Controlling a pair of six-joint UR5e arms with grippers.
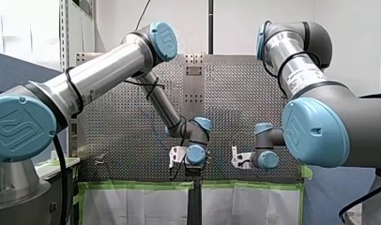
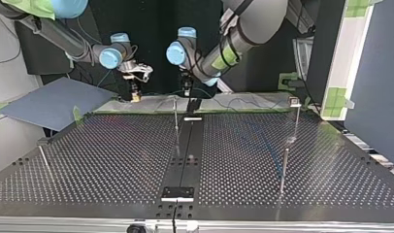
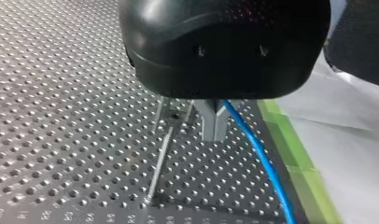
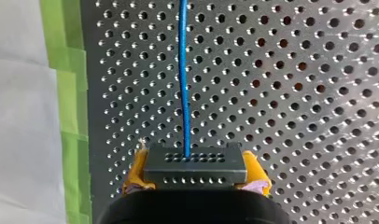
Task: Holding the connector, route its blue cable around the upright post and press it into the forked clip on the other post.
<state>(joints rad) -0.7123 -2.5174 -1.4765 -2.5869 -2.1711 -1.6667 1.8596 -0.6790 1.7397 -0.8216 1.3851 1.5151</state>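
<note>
- The perforated table (image 2: 112,160) carries everything. Green tape (image 4: 68,93) lines its edge beneath the arms, and a white sheet (image 4: 19,140) lies beyond that edge.
- There are two arms, the left arm (image 1: 109,70) and the right arm (image 1: 320,122). In the front view their wrists hide both grippers.
- There are two grippers, both low over the taped edge near its middle.
  - The left gripper (image 3: 215,133) has its metal fingers pressed together, and the blue cable (image 4: 184,84) comes out from between them.
  - The right gripper (image 4: 195,173) clamps the connector (image 4: 195,163) between its yellow pads (image 4: 137,170).
- Four thin posts can be counted in the top view:
  - one (image 2: 176,124) near the middle of the taped edge;
  - two (image 2: 296,121) (image 2: 284,170) toward the side edge at that view's right;
  - one (image 2: 45,162) at the opposite side edge.
- Their tops are too small to make out there. In the left wrist view, a post that seems to have a forked top (image 3: 173,112) stands just beside the fingers.
- The one connector is a dark block with rows of small holes. Its lower part is hidden by the gripper body.
- The one blue cable leaves the connector and runs ahead over the table near the taped edge. Its end is cut off in the right wrist view, and its course is too faint to trace in the top view.
</note>
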